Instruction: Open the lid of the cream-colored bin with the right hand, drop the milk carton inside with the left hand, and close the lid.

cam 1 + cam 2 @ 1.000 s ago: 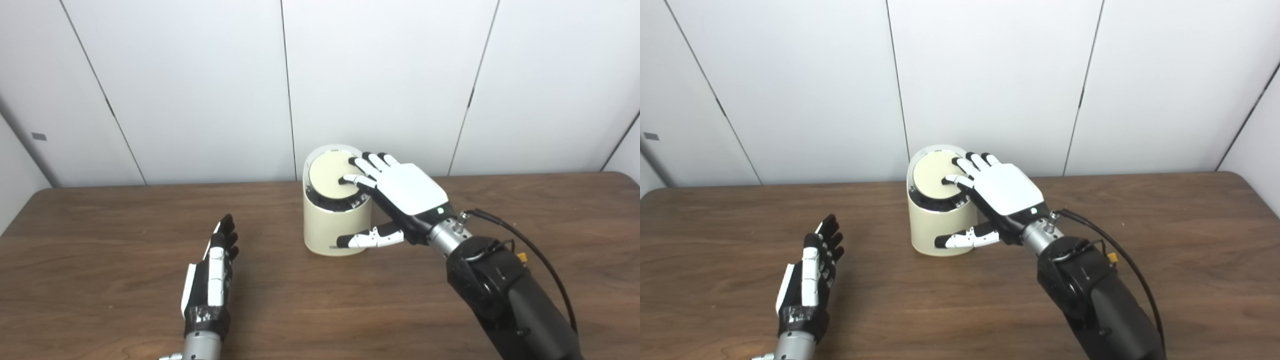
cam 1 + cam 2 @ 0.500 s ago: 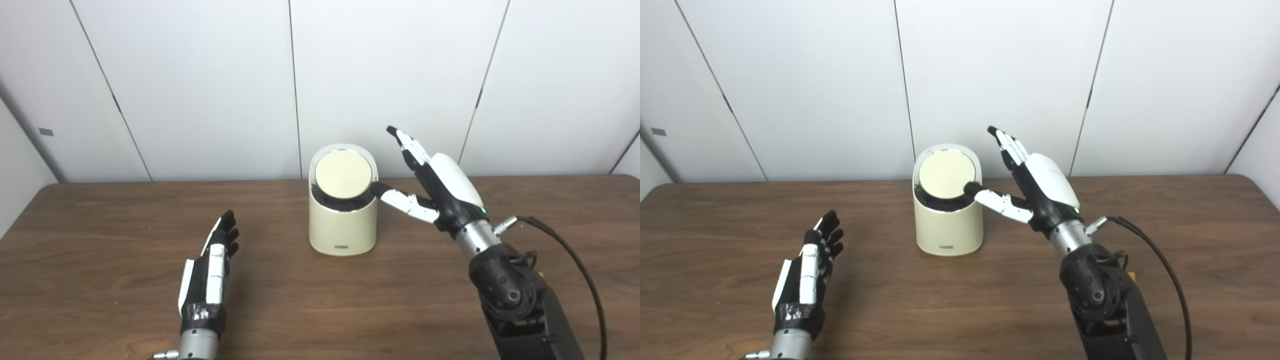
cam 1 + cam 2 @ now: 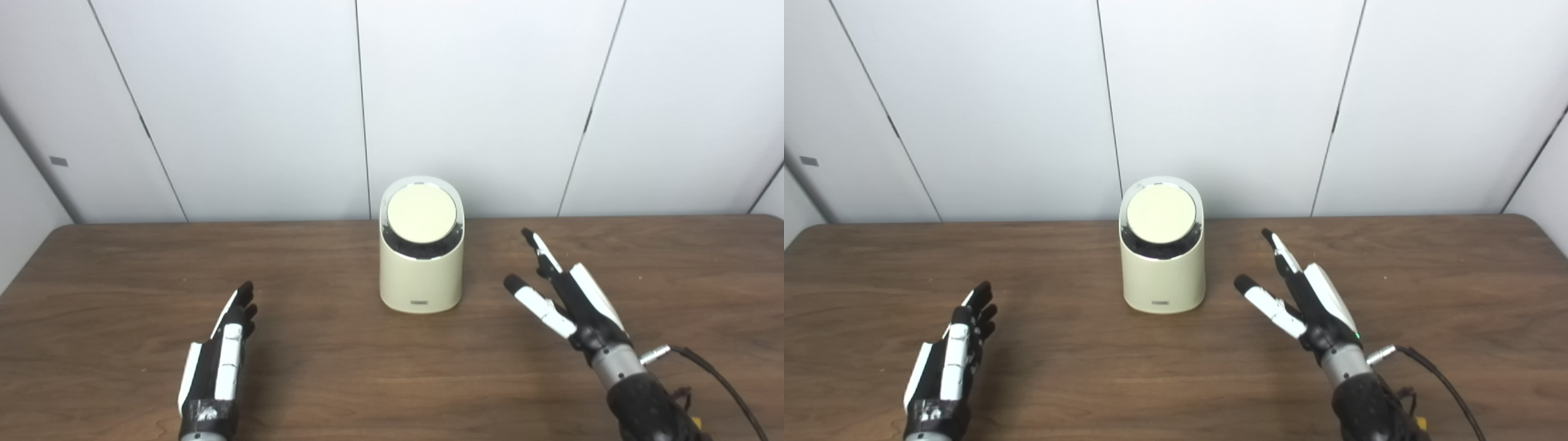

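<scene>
Cream-colored bin point(image 3: 421, 269): stands upright at the middle of the table, toward the far edge, near the white wall panels; a small dark label sits low on its front
Lid point(image 3: 421, 214): round, pale, tilted toward the camera, seated shut in the bin's top with a dark ring showing under its lower edge
Milk carton: not visible in either view; whether it is inside the bin cannot be told
Right hand point(image 3: 572, 300): holds nothing, fingers spread and stretched out, thumb splayed toward the bin; it is to the right of the bin and nearer the camera, clearly apart from it, palm turned inward
Left hand point(image 3: 219, 365): empty, fingers straight and lying close side by side, edge-on with the palm turned inward; well above the table, left of the bin and well apart from it
Table point(image 3: 343, 367): dark brown wood grain, bare between the two hands
Cable point(image 3: 716, 373): black, runs from the right wrist off the lower right corner
</scene>
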### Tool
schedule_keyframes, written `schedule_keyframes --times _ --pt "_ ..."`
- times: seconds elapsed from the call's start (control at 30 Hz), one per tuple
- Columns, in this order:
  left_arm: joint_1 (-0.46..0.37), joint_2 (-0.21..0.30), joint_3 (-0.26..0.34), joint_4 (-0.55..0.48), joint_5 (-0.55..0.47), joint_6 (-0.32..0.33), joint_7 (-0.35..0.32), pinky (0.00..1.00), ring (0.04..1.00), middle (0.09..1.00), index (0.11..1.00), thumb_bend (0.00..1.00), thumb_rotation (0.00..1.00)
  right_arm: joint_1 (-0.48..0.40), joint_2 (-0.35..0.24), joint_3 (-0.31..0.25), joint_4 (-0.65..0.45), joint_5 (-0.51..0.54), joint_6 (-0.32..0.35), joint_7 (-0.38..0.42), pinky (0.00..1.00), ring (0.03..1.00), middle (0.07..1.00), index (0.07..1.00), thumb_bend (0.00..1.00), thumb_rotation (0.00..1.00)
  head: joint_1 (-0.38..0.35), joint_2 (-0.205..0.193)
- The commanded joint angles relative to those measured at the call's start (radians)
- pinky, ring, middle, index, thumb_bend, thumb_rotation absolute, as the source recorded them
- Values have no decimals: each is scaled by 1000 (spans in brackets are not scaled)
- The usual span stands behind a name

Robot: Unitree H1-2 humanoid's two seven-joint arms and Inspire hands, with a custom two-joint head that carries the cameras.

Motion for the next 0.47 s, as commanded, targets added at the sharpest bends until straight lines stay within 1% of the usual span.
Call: schedule_keyframes --times 0.0,0.07,0.2,0.3,0.43 --pt "11 -2 -2 -14 7 -50 1 958 957 972 980 594 981 8 16 -8 -49 26 -58 -46 929 992 1000 1000 639 1000 -2 2" --pt "32 -5 -5 0 10 -72 1 948 952 968 976 588 981 34 31 1 -68 34 -51 -58 928 986 999 1000 640 1000 -6 3" --pt "46 -10 -6 19 2 -92 -4 938 948 962 976 584 954 50 58 9 -95 43 -22 -68 916 967 988 1000 654 1000 -5 4" --pt "46 -10 -10 20 16 -117 -1 926 935 954 966 570 958 60 87 -7 -101 73 -17 -87 885 961 990 1000 668 1000 -6 9" --pt "49 -10 -8 18 13 -120 -3 932 936 955 967 576 941 85 108 -44 -94 148 -52 -110 895 962 994 1000 680 1000 -9 15"
